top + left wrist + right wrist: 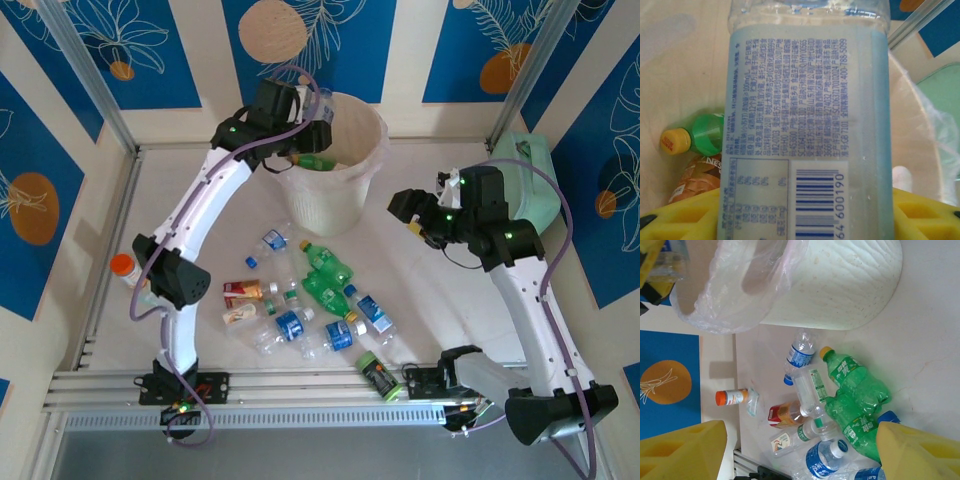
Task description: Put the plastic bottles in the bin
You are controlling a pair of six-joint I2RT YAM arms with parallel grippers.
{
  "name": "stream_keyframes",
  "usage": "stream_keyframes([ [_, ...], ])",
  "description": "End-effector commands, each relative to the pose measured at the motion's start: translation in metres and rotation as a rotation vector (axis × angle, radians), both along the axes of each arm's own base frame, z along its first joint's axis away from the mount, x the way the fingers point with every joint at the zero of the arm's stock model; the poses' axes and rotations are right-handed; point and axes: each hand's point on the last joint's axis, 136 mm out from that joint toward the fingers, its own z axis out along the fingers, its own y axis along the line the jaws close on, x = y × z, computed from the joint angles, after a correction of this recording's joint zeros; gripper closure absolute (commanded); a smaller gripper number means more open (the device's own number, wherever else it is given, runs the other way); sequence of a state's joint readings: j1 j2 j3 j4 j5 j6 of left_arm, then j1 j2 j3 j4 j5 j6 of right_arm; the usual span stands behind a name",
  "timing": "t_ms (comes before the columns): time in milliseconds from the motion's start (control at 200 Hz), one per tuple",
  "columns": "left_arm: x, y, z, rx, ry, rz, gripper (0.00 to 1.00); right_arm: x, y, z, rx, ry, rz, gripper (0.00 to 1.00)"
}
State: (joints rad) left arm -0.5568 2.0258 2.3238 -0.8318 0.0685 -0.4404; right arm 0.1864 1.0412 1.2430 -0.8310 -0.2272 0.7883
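Your left hand (308, 106) grips a clear blue-labelled bottle (807, 125) above the bin (345, 195), while your right hand (800, 450) hangs spread and empty beside the bin.

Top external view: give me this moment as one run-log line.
left jaws: shut on clear bottle over bin | right jaws: open, empty, near bottle pile

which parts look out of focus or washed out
left wrist: the clear plastic bottle with a pale blue label sits so close its print is soft, the green bottle with a yellow cap behind it blurred; right wrist: yellow foam pads out of focus, round whitish bin washed out; top external: even light, soft shadows
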Motion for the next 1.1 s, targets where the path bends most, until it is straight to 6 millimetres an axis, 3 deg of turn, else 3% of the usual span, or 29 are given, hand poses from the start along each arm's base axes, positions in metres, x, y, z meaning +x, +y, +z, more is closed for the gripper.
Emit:
stream_keyframes([
  [0, 0.007, 0.004, 0.000, 0.027, -0.016, 0.012, 0.38, -0.009, 0.000, 0.000, 0.006, 0.003, 0.025, 0.21],
  [140, 0.008, 0.004, -0.007, 0.036, 0.001, 0.016, 0.27, -0.009, -0.001, -0.003, 0.004, 0.007, 0.021, 0.21],
  [350, 0.003, 0.008, 0.014, 0.005, -0.031, 0.024, 0.15, -0.006, 0.000, -0.003, 0.015, 0.007, 0.022, 0.21],
  [565, -0.033, 0.014, 0.084, -0.108, -0.145, -0.015, 0.12, -0.008, 0.002, -0.006, -0.024, 0.027, 0.053, 0.21],
  [645, -0.054, 0.027, 0.111, -0.150, -0.198, -0.015, 0.07, -0.014, 0.004, -0.015, -0.077, 0.045, 0.075, 0.21],
  [720, -0.074, 0.043, 0.122, -0.178, -0.238, -0.005, 0.00, -0.020, 0.006, -0.024, -0.137, 0.057, 0.093, 0.21],
  [840, -0.100, 0.070, 0.117, -0.214, -0.241, 0.025, 0.00, -0.031, 0.014, -0.041, -0.226, 0.087, 0.141, 0.21],
  [1095, -0.141, 0.134, 0.048, -0.184, -0.133, 0.173, 0.00, -0.069, 0.024, -0.086, -0.447, 0.205, 0.280, 0.20],
])
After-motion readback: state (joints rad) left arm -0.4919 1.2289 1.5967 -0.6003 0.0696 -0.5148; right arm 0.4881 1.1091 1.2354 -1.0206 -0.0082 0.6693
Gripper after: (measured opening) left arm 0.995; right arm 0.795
